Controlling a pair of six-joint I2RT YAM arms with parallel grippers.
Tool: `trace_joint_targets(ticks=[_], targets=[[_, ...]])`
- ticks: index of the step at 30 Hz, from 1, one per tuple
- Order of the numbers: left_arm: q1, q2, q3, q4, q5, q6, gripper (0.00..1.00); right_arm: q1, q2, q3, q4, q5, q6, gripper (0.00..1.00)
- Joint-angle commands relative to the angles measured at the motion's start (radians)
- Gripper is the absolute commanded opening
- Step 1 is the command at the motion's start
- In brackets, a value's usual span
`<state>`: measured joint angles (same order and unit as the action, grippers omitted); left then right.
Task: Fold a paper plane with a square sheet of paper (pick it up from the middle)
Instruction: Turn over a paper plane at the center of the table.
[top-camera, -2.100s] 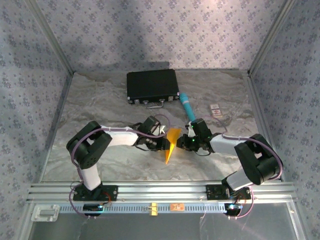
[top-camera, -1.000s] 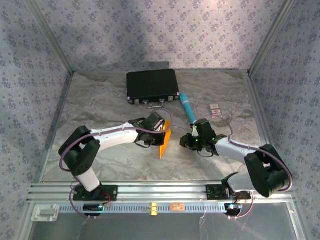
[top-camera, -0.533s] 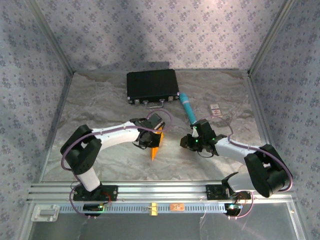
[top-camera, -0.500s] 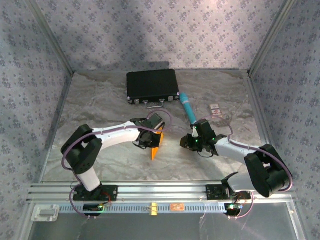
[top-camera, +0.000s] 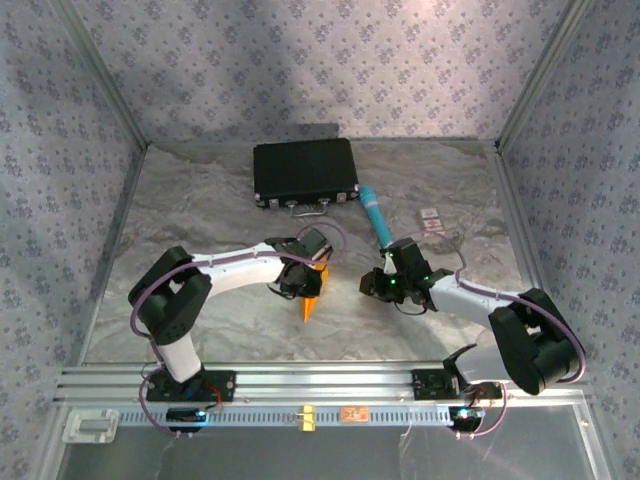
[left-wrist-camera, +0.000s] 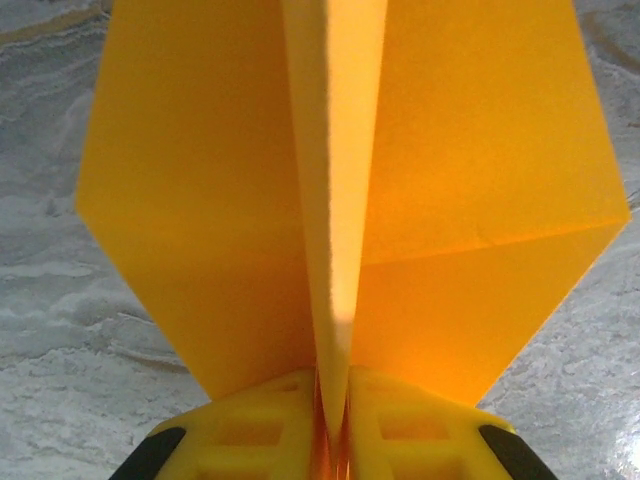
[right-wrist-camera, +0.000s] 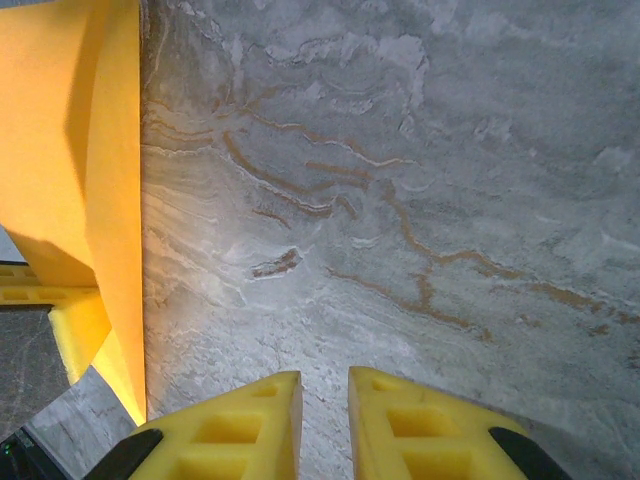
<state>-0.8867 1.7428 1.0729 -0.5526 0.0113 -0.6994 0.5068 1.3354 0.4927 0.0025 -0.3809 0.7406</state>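
Between yellow pads (left-wrist-camera: 255, 430) sits the creased paper plane (left-wrist-camera: 200, 200).

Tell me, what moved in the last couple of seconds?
The left gripper, pinching the paper, carried it leftward, away from the right gripper, which it had been right beside. The right arm's elbow swung outward. The right gripper, case and tube stayed put.
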Motion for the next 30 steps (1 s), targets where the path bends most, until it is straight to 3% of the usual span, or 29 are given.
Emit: trace_joint_targets(ticks=[1, 21, 30], targets=[[-0.007, 0.018, 0.030, -0.017, 0.011, 0.008, 0.15, 0.007, 0.009, 0.021, -0.011, 0.010, -0.005, 0.21], [-0.054, 0.124, 0.049, -0.049, -0.097, -0.073, 0.20, 0.015, -0.024, 0.017, -0.032, 0.028, -0.010, 0.22], [-0.079, 0.175, 0.083, -0.078, -0.148, -0.193, 0.34, 0.012, -0.135, 0.020, -0.129, 0.105, -0.054, 0.24]])
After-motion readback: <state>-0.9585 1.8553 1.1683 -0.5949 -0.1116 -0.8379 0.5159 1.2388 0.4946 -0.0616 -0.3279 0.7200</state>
